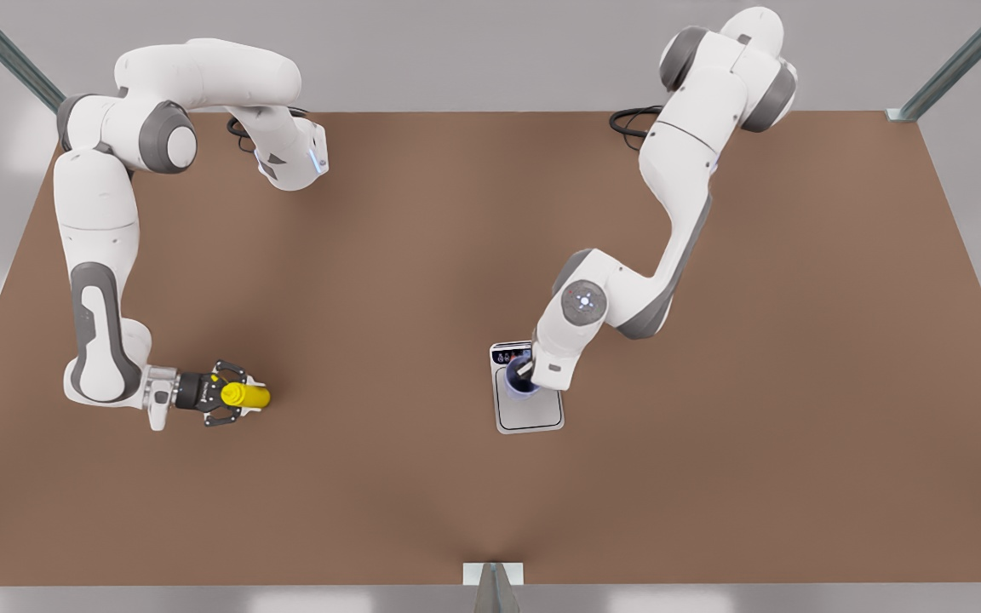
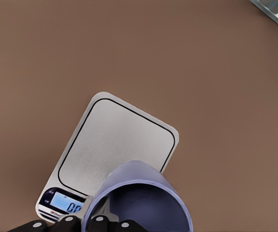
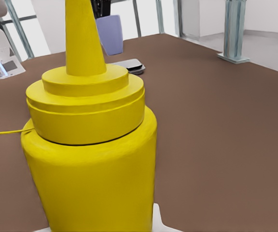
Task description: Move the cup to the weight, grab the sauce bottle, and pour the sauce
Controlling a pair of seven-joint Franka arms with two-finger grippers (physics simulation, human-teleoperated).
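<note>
In the front view, the brown tabletop (image 1: 422, 255) carried a white kitchen scale (image 1: 527, 389) a little toward the front view's right of centre. The left pincer (image 1: 528, 369) reached down over the display end of the scale, and the lavender-blue cup (image 1: 519, 380) sat between its fingers above the grey plate. Well apart, toward the front view's left, the right pincer (image 1: 235, 395) lay level with the tabletop, its dark fingers set on either side of the yellow sauce bottle (image 1: 245, 395).

In the left wrist view, the cup (image 2: 139, 198) was gripped at its rim by the dark fingers (image 2: 100, 224), its dark inside facing the camera. Whether the cup touched the scale (image 2: 115, 154) could not be told. The lit display (image 2: 64, 202) showed beside it.

In the right wrist view, the sauce bottle (image 3: 88, 159) stood upright and close, with its pointed nozzle (image 3: 83, 38) up. Farther off, the cup (image 3: 109, 34) hung over the scale (image 3: 129, 65).
</note>
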